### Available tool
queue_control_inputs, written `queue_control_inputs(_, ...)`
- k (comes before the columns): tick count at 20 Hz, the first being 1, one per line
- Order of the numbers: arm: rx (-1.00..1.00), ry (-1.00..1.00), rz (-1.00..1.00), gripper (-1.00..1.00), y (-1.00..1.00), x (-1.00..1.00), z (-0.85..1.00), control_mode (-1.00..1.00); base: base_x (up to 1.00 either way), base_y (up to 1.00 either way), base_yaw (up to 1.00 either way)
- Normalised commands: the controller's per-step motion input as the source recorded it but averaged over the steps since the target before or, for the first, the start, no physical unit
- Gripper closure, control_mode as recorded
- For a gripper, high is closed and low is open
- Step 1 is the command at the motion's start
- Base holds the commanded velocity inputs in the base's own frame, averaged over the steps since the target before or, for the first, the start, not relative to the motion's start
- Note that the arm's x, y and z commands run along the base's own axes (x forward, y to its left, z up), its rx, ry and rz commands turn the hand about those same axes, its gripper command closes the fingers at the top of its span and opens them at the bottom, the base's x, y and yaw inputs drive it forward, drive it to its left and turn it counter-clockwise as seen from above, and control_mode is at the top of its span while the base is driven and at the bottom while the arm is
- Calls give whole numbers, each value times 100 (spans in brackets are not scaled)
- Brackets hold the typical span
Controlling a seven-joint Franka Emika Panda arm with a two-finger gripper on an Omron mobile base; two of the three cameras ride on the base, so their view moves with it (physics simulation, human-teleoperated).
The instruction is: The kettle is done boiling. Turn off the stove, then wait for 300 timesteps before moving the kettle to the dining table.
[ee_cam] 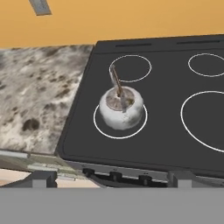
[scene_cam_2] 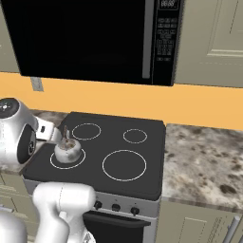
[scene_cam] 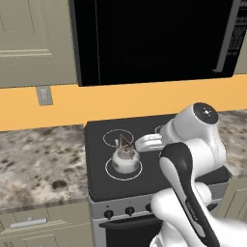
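Note:
The kettle (ee_cam: 121,107) is small, squat and silver-grey, with its thin brown handle standing up. It sits upright on the front-left burner ring of the stove (ee_cam: 170,144), a black glass cooktop with white rings. The same kettle (scene_cam: 126,158) (scene_cam_2: 66,149) appears in both base views. Black knobs (ee_cam: 114,176) line the front panel below it. My gripper (ee_cam: 111,178) hangs above the stove's front edge, short of the kettle and looking down at it. It is open, the two dark fingertips (ee_cam: 42,178) wide apart with nothing between them. The dining table is out of view.
Speckled marble counters flank the stove on the left (scene_cam: 38,164) and right (scene_cam_2: 204,161). A black microwave (scene_cam: 154,38) hangs low over the cooktop, with beige cabinets beside it. An orange wall with a grey outlet (scene_cam: 44,95) runs behind.

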Motion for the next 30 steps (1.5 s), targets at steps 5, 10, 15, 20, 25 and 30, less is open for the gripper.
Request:
queue_control_inputs(5, 0, 3, 0, -100, -1, 26, -8, -100, 0, 0, 0)
queue_control_inputs(10, 1, 3, 0, -100, 0, 29, -7, -100, 0, 0, 0)
queue_control_inputs(15, 1, 2, 0, -100, 0, 25, -10, -100, 0, 0, 0)
queue_control_inputs(20, 0, 4, 0, -100, 0, 26, -11, -100, 0, 0, 0)
queue_control_inputs(25, 0, 6, 0, -100, 0, 34, -1, -100, 0, 0, 0)
queue_control_inputs(30, -2, 8, 0, -100, 5, 45, 0, -100, 0, 0, 0)
